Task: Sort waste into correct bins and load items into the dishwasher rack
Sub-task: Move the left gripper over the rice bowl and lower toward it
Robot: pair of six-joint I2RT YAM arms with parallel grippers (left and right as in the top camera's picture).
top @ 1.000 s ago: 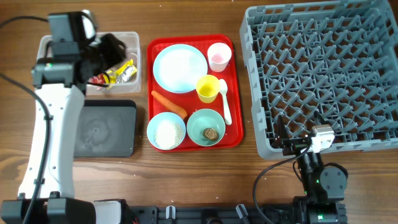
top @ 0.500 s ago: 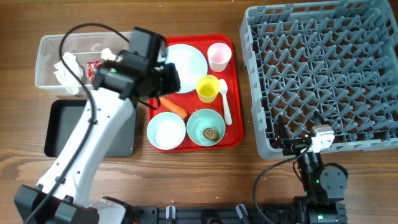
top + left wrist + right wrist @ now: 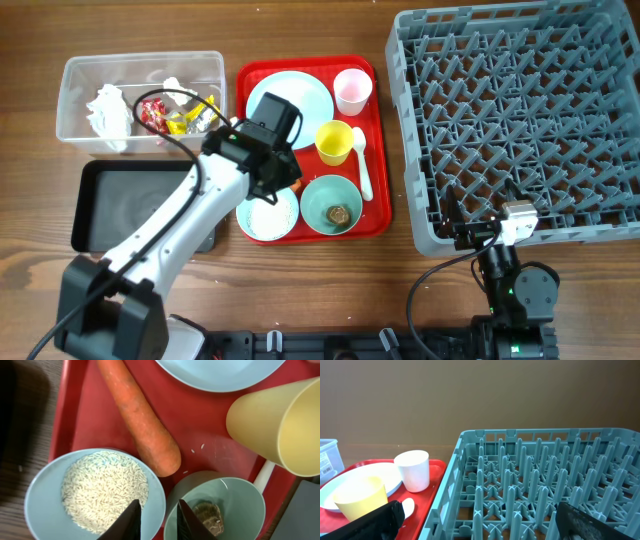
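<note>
1. Seen from overhead, one grey rack fills the far right corner of the surface. One clear tub sits in the far left corner, and one black tray lies just nearer along the left edge.
2. One red tray in the middle carries one plate, two bowls, a pink cup, a yellow cup and one spoon.
3. The tub holds two white tissues and a cluster of wrappers.
4. The left arm hides most of the carrot from overhead. The left wrist view shows the carrot lying on the red tray, and rice in one bowl and a brown lump in the other.
5. The left pincer hangs over the two bowl rims, narrowly parted and empty.
6. The right pincer is spread wide and empty at the rack's near edge. Its view takes in the rack's pegs from the side but neither bowl.
</note>
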